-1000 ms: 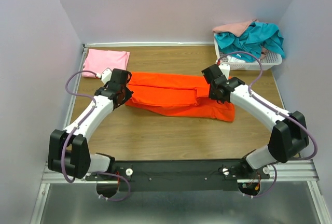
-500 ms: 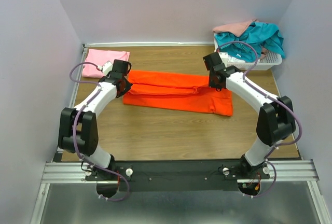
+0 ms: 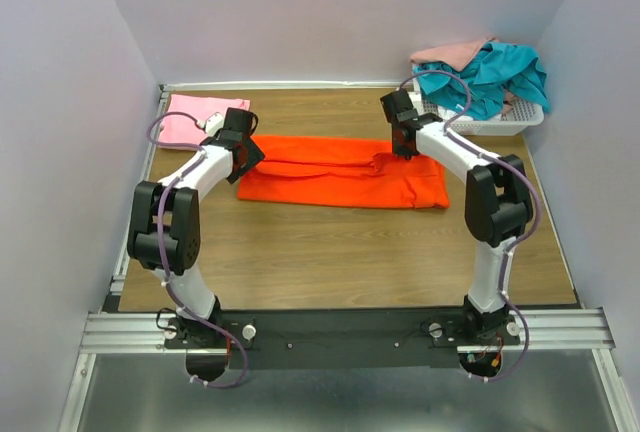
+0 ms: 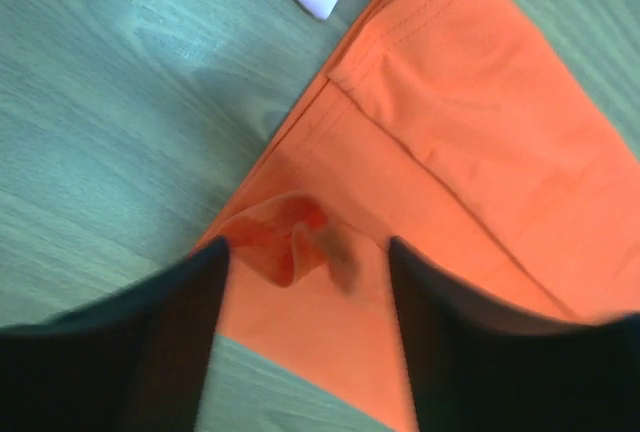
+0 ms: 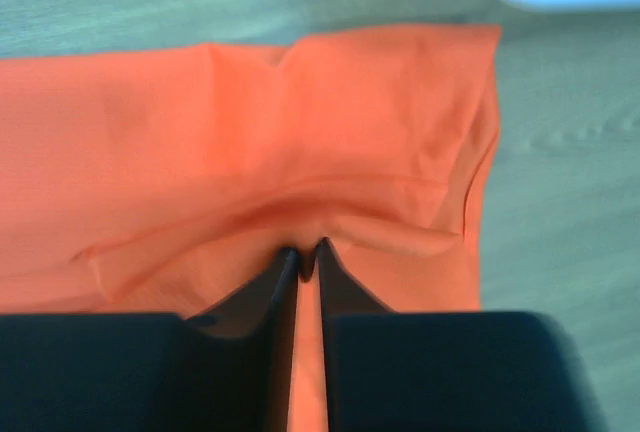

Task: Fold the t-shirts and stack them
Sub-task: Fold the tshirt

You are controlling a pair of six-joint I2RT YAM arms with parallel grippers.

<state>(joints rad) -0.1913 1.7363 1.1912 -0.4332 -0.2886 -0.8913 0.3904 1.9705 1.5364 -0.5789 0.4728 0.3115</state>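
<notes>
Releasing step, orange t-shirt (image 3: 340, 172): laid as a long folded band mid-table (image 3: 330, 252), between the arms. Left gripper (image 4: 305, 254): jaws parted, nothing held, a loose pucker lying between them. Right gripper (image 5: 303, 250): jaws nearly closed, a cloth ridge apparently pinched. Both are best lifted straight up once freed, so the fold is not dragged.

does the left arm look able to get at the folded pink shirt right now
Probably yes. The left hand hovers open at the left end of the orange t-shirt, holding nothing, and the pink t-shirt lies just beyond it in the far left corner with nothing between them.
</notes>
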